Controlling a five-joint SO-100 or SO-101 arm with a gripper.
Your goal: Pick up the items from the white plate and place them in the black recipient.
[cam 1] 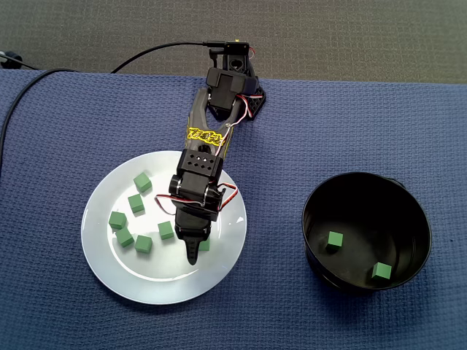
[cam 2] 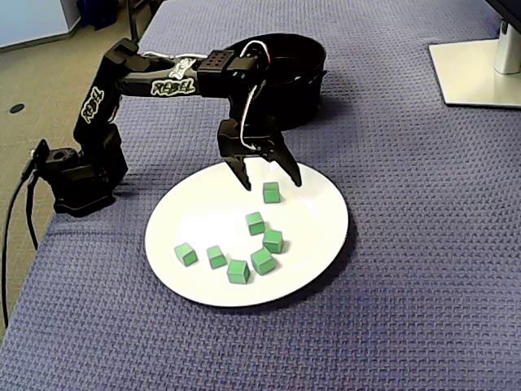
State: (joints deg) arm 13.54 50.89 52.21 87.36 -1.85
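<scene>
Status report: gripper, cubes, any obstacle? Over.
Gripper open, over one green cube. Seven in all on white plate, two in black bowl. No obstacle seen between plate and bowl.

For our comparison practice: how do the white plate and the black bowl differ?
The plate is white and shallow; the bowl is black and deep-walled. The plate holds seven green cubes; the bowl holds two. Both are round and sit on the blue cloth.
</scene>
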